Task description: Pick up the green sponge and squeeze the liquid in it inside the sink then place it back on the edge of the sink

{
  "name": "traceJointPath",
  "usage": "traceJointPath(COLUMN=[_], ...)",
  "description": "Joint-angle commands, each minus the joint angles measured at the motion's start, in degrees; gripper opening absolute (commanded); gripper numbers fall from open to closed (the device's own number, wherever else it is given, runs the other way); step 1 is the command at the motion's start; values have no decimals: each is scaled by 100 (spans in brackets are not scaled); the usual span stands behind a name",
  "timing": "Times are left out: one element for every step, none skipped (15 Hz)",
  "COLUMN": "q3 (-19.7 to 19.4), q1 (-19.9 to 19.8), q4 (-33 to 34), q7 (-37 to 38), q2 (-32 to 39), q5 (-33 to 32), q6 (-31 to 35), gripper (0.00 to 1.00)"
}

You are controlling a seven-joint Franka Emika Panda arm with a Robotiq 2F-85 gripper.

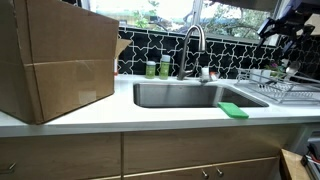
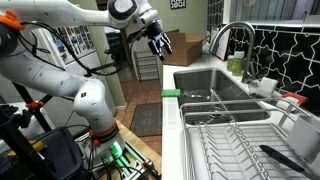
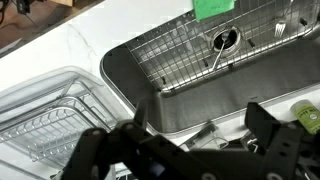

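The green sponge (image 1: pixel 232 110) lies flat on the white counter at the front edge of the sink (image 1: pixel 175 96). It also shows in an exterior view (image 2: pixel 171 94) and at the top of the wrist view (image 3: pixel 215 8). The sink (image 2: pixel 205 78) is a steel basin with a wire grid on its bottom (image 3: pixel 190 55) and a curved chrome faucet (image 1: pixel 193 45). My gripper (image 1: pixel 290 32) hangs high in the air, well above and apart from the sponge, as both exterior views show (image 2: pixel 160 45). In the wrist view its fingers (image 3: pixel 190 145) are spread open and hold nothing.
A wire dish rack (image 1: pixel 285 86) stands on the counter beside the sink (image 2: pixel 235 140) (image 3: pixel 45 120). A big cardboard box (image 1: pixel 55 60) fills the counter at the other side. Two small green bottles (image 1: pixel 157 68) stand behind the sink by the faucet.
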Motion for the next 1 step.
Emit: traceJointPath(q3=[-103], q1=[149], q4=[26], q7=[90], q2=[19], q5=[-107], q6=[-38], gripper=[100])
